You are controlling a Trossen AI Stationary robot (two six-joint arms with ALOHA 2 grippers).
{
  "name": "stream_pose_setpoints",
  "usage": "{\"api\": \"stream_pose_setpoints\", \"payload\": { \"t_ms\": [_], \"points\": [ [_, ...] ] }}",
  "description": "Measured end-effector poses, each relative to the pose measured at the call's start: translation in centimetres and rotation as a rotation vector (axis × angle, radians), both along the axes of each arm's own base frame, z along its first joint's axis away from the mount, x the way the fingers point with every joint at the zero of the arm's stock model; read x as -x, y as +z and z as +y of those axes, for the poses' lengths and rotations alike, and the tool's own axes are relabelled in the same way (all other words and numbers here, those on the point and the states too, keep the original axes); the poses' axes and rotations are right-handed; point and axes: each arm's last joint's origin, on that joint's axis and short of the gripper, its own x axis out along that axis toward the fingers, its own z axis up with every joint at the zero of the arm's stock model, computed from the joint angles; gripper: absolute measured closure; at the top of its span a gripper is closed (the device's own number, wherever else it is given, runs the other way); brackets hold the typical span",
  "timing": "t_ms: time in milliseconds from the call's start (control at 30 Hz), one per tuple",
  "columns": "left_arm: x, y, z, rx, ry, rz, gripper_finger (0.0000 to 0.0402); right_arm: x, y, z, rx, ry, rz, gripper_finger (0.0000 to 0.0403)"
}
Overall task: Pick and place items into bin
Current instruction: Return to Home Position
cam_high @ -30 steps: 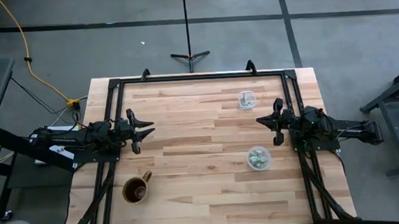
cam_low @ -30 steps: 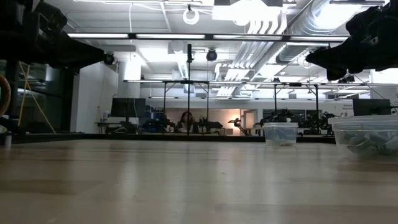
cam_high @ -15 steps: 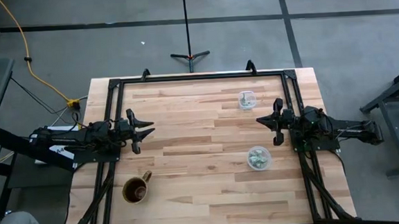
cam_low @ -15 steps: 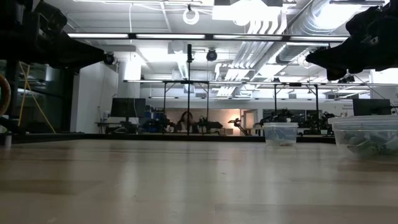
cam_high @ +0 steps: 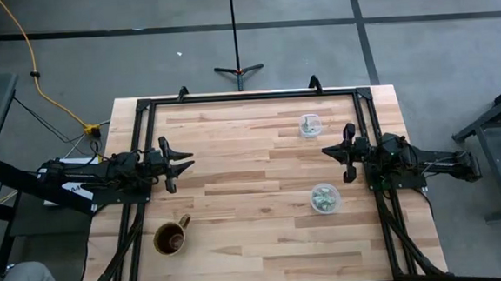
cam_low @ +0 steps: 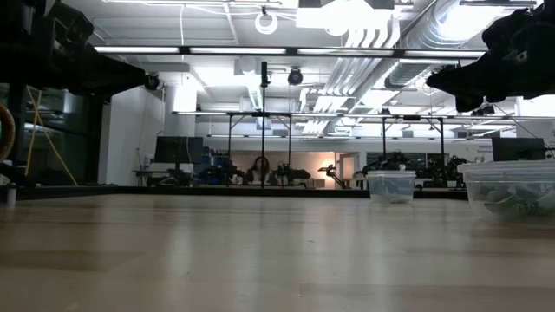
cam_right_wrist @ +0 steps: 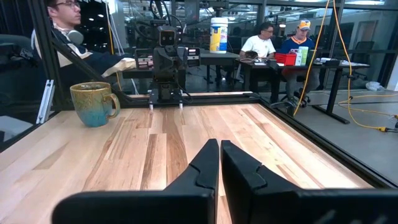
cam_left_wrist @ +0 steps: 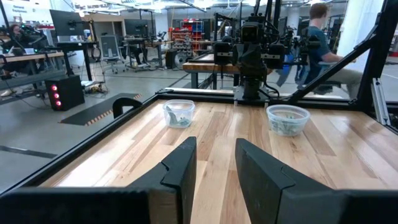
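The items are tiny pale green-silver bits lying in two clear round tubs. One tub [cam_high: 310,125] stands near the table's far right, the other tub [cam_high: 325,198] nearer the right edge's middle. Both also show in the left wrist view as tub [cam_left_wrist: 178,113] and tub [cam_left_wrist: 287,119]. My left gripper [cam_high: 189,165] hovers open over the table's left side, its fingers [cam_left_wrist: 181,163] a little apart. My right gripper [cam_high: 325,152] hovers shut over the right side between the two tubs, its fingers [cam_right_wrist: 210,160] closed together. Neither touches anything.
A brown mug [cam_high: 171,238] stands near the table's near left corner, seen also as mug [cam_right_wrist: 93,104]. A black frame [cam_high: 248,95] runs along the table's far, left and right edges. Bare wood lies in the table's middle [cam_high: 253,175]. People sit and stand beyond the table.
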Motion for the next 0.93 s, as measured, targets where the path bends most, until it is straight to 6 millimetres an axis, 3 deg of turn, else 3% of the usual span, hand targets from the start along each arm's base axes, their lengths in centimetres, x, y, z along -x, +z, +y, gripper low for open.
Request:
{"api": "stream_pose_setpoints", "payload": {
  "t_ms": [933],
  "points": [
    [0.0,0.01,0.0,0.0,0.0,-0.001,0.0254,0.0,-0.01,0.0,0.0,0.0,0.0,0.0399]
  ]
}}
